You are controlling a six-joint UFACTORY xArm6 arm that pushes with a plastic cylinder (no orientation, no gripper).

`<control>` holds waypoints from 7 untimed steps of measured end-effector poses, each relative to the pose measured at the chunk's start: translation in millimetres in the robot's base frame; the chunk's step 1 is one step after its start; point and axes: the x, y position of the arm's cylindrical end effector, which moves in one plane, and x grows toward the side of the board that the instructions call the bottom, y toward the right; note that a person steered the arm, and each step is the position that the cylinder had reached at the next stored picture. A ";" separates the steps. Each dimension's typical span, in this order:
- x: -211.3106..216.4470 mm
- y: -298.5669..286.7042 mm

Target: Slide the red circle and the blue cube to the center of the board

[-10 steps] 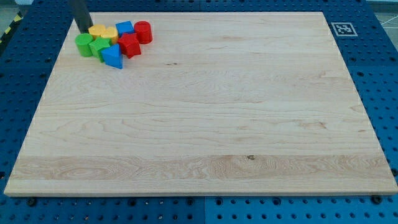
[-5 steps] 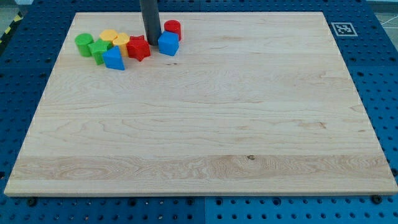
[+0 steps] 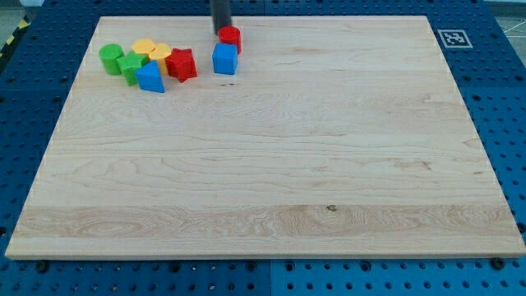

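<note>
The red circle [image 3: 230, 37] stands near the board's top edge, left of the middle. The blue cube [image 3: 224, 59] sits just below it, touching or nearly touching. My tip [image 3: 222, 31] is at the top edge, right against the red circle's upper left side. Both blocks lie far up and left of the board's middle.
A cluster lies at the top left: a red star-like block [image 3: 182, 64], two yellow blocks [image 3: 145, 48] [image 3: 161, 53], a green circle [image 3: 110, 57], a green block [image 3: 131, 66] and a blue triangular block [image 3: 150, 78]. A marker tag [image 3: 453, 38] sits at the board's [image 3: 271, 164] top right corner.
My tip swept right through the cluster, pushing the red circle and blue cube out to the right. It has since moved up from beside the blue cube to behind the red circle.
</note>
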 end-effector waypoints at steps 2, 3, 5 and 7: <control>28.4 1.8; 57.1 0.1; 100.4 -0.5; 76.9 0.0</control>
